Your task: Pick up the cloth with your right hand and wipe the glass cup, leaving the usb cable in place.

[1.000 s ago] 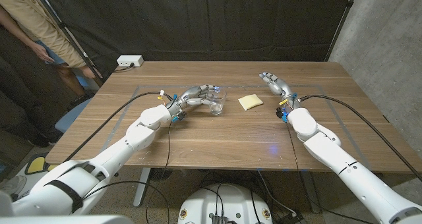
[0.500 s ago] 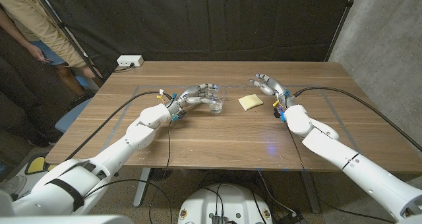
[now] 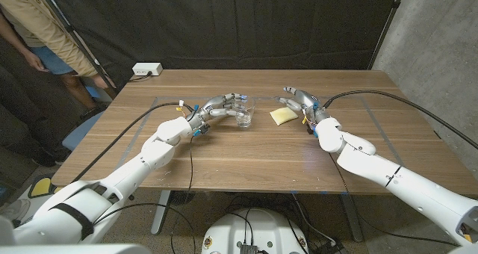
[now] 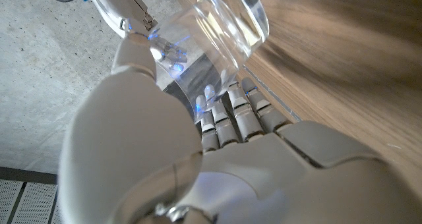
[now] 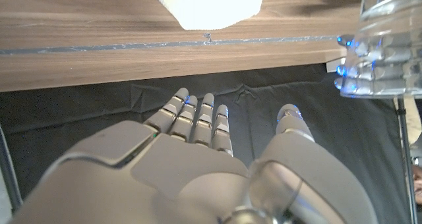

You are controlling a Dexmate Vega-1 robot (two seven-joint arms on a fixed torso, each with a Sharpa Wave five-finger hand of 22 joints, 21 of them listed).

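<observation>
The left hand (image 3: 221,104) grips the glass cup (image 3: 245,113) at frame centre; the right hand (image 3: 297,98), fingers spread and empty, hovers beside the cloth (image 3: 283,116). A careless reach could shove the cloth aside.

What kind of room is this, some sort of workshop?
Most likely a robotics test lab: a black curtain hangs behind the wooden table, a bare concrete wall stands beside it, and cables run along the arms.
</observation>
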